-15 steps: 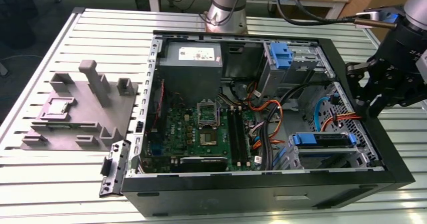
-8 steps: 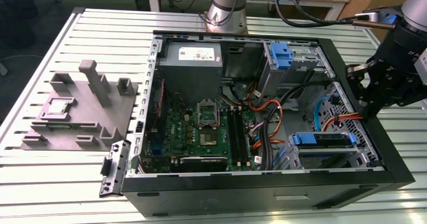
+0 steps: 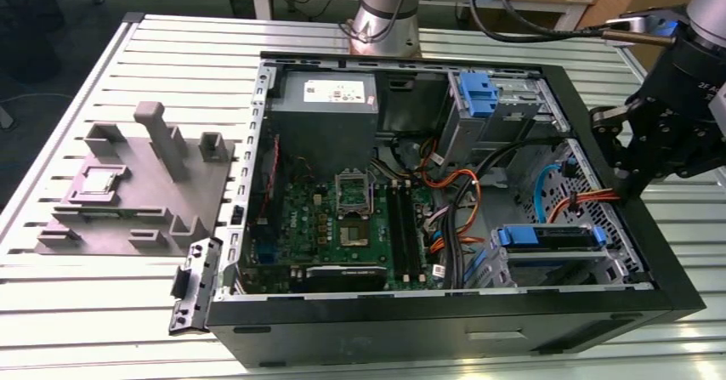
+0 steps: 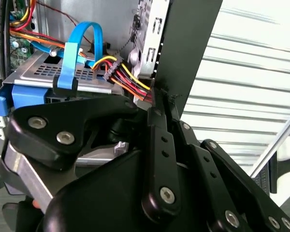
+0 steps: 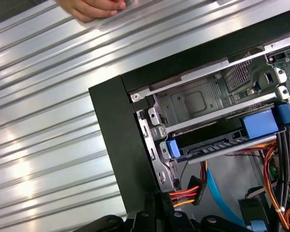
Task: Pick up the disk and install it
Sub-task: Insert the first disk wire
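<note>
In the exterior view, an open black desktop computer case (image 3: 454,312) lies on its side on a slatted metal surface (image 3: 193,48). Inside sit a green motherboard (image 3: 340,227), a grey power-supply box with a white sticker (image 3: 329,99) and orange and black cable bundles (image 3: 454,201). The flat silver hard drive with blue plastic side rails (image 3: 550,240) sits in the drive cage at the case's corner toward the exterior view's right, near the front edge. A bare blue plastic bracket (image 3: 477,91) stands in the bay toward the back. The black end effector (image 3: 635,155) hangs at the case's wall on the exterior view's right, above the rim and just beside the drive cage; its fingers are nearly together. A grey moulded fixture block (image 3: 136,189) rests on the surface at the exterior view's left, well apart from the case.

In the second wrist view, the end effector's black linkage sits close to the case wall. The hard drive's blue rail (image 4: 24,94) shows beneath a perforated metal cage (image 4: 43,70), with a light-blue flat data cable (image 4: 77,43) looping over it and a red, yellow and black power cable (image 4: 125,77) held in the end effector's fingertips beside it.

In the first wrist view, the case corner (image 5: 116,125) and metal bays appear, with a blue-railed carrier (image 5: 222,137) seated in one bay, and orange and red wires (image 5: 188,193) and a blue cable (image 5: 217,193) nearby. A person's hand (image 5: 92,7) rests on the slatted surface, well apart from the case.
</note>
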Robot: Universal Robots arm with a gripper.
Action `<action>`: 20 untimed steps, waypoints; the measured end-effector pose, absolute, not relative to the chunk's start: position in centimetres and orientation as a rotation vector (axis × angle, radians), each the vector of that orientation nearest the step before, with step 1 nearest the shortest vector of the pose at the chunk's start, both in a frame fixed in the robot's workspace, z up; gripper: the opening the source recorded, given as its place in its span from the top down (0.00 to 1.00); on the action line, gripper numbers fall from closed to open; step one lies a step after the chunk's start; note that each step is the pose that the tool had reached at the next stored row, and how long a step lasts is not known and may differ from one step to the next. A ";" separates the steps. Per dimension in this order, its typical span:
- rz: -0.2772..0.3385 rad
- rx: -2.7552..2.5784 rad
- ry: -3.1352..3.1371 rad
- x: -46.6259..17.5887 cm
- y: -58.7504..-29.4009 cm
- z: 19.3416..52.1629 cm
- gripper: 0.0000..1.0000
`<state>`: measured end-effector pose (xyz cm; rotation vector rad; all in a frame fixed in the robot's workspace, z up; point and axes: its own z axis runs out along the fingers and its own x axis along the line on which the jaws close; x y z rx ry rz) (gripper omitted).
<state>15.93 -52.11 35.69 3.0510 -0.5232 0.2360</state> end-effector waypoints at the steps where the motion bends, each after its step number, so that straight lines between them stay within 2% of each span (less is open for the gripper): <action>1: 0.236 3.051 -0.523 15.9 -52.1 35.7 0.84; 5: 0.236 3.051 -0.523 15.9 -52.1 35.6 0.83; 6: 0.237 3.051 -0.523 15.9 -52.1 35.6 0.76; 20: 0.333 3.054 -0.516 15.3 -52.1 35.1 0.78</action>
